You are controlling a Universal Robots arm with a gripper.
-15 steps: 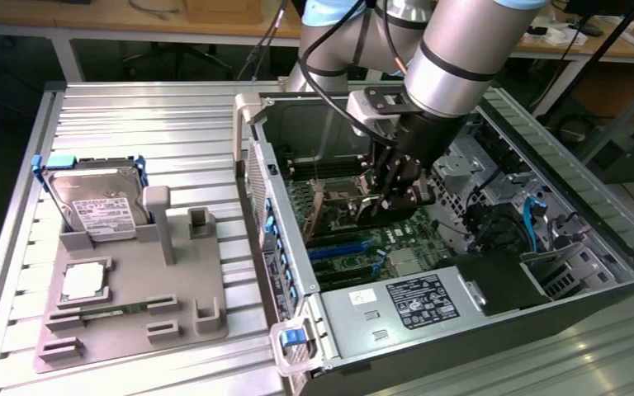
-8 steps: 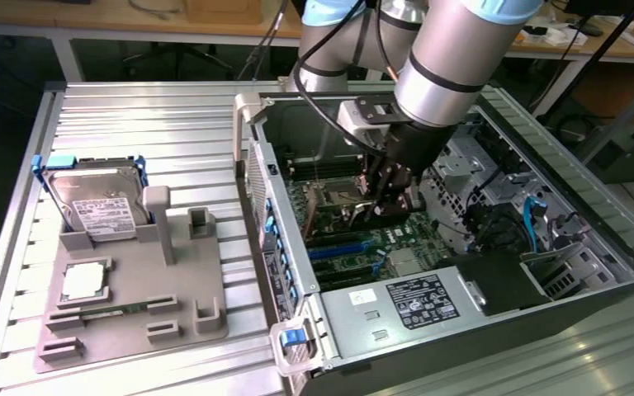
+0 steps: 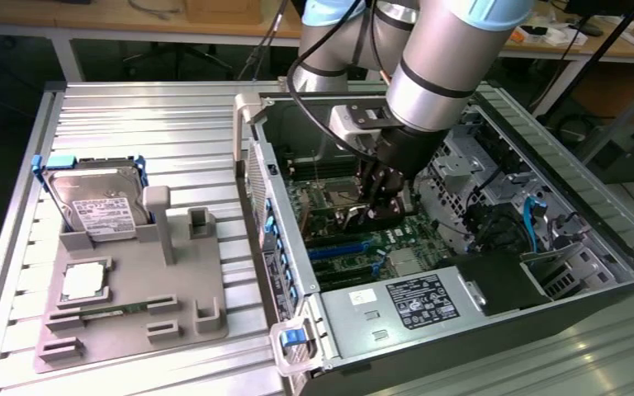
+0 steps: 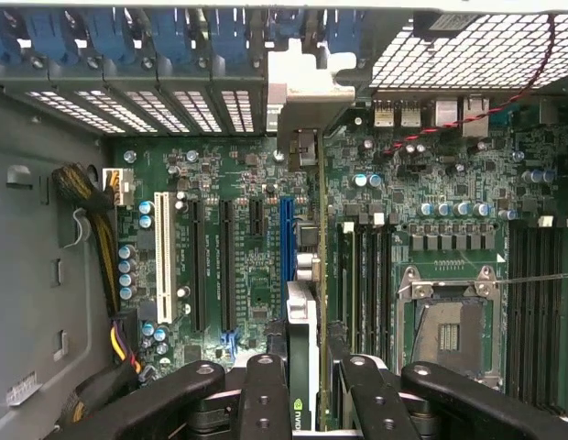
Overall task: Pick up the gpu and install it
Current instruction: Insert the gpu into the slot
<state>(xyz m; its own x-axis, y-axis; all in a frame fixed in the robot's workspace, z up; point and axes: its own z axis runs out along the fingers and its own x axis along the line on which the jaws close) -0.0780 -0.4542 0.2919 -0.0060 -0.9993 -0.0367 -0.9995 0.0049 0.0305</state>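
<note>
Gpu (image 4: 303, 362) upright between jaws

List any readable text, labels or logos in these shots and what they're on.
No text can be read out word for word.
Hard drive: white label, print too small to read.
Power supply: white-on-black label, print too small.
Gpu held in the pincer: a small green logo mark at its edge, no legible letters.
Motherboard: fine white silkscreen, blurred.
</note>
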